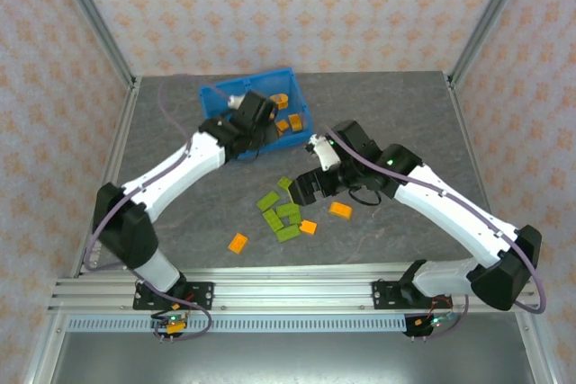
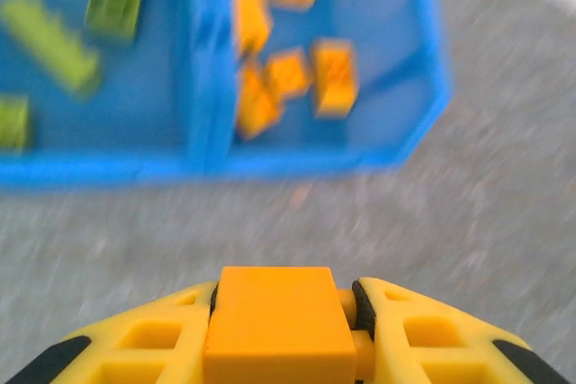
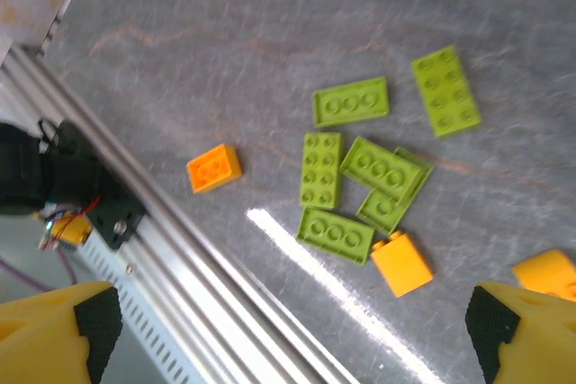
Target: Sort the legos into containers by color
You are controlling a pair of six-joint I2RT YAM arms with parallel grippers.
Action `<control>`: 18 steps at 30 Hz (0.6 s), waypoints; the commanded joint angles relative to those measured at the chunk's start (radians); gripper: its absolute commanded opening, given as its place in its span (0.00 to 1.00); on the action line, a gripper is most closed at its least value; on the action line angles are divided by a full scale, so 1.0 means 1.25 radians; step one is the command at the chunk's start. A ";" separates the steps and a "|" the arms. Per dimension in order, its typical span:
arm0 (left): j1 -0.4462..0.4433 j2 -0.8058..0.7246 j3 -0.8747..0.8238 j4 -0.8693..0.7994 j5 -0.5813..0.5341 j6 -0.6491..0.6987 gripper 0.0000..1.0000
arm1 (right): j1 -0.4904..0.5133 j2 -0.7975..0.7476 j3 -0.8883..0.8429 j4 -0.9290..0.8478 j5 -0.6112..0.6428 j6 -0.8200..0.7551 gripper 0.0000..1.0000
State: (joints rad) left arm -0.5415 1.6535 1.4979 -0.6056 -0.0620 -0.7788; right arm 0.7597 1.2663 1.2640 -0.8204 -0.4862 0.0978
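left gripper [image 2: 288, 310]: jaws clamped narrow on a small orange studded plastic brick [image 2: 277, 334], carried just short of the bright blue two-compartment plastic bin [image 2: 108, 171], which lies at 12 o'clock in the left wrist view. handling: bricks are light, rigid and smooth-sided; grip across the flat side walls, not the studs, since a skewed hold may slip. the left wrist view resolves the bin contents, lime green pieces [image 2: 49, 38] at 10 o'clock and orange pieces [image 2: 335, 76] at 1 o'clock; in the top view the left arm lies across the green side. right gripper [image 3: 290, 341]: jaws spread wide, holding nothing, above loose lime green plates [image 3: 360, 177] and loose orange bricks [image 3: 214, 168] on the grey table [image 3: 225, 33]
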 commanded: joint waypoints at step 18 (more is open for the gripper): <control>0.133 0.718 0.880 -0.181 0.060 0.034 0.38 | -0.011 -0.164 -0.028 0.007 0.171 0.111 0.99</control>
State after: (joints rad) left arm -0.3851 2.5793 2.5469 -0.7746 -0.0250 -0.7002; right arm 0.7471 1.0851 1.2419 -0.8043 -0.3168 0.2176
